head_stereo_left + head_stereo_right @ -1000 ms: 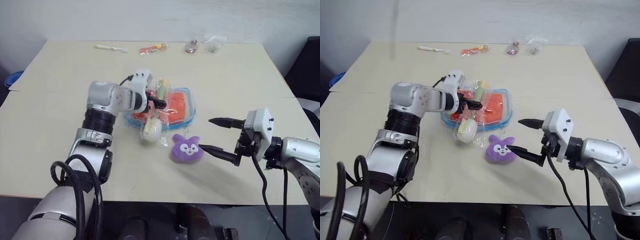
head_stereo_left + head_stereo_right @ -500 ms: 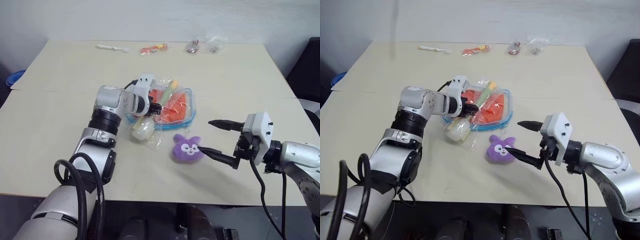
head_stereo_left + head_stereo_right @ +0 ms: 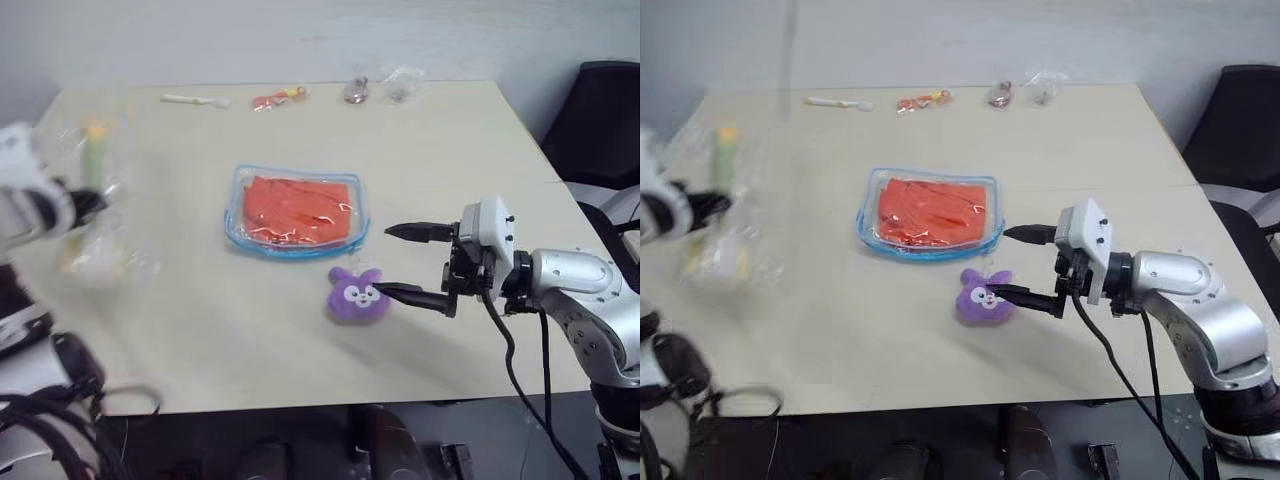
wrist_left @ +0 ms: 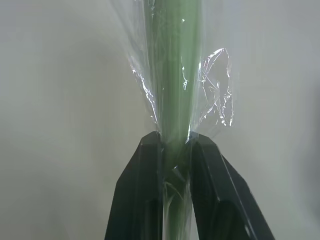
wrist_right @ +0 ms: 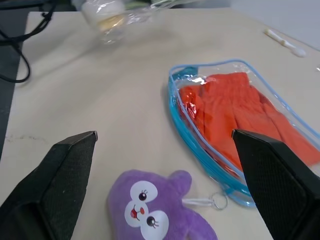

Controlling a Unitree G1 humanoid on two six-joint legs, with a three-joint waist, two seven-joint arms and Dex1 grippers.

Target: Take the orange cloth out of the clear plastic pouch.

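Note:
The clear plastic pouch [image 3: 243, 236], edged in blue, lies flat in the middle of the table with the orange cloth [image 3: 300, 204] inside it. To the right of the pouch my right gripper [image 3: 385, 262] stands open and level, pointing left. Its lower finger hangs above the purple plush bunny [image 3: 355, 296]. In the right wrist view the pouch [image 5: 186, 134] and the cloth [image 5: 240, 111] lie just beyond the bunny [image 5: 150, 212]. Far to the left, away from the pouch, my left gripper [image 4: 175, 145] is shut on a narrow clear bag [image 4: 172, 75] holding a green and white item.
Along the table's far edge lie a white stick [image 3: 195, 99], a red packet [image 3: 275, 98] and two small clear packets [image 3: 355, 90]. A black chair [image 3: 600, 110] stands past the table's right side. The held bag [image 3: 98, 235] hangs over the table's left part.
My left gripper shut on the narrow clear bag that lay on the pouch and swung it far left, uncovering the pouch. The right gripper edged slightly left. The camera has turned.

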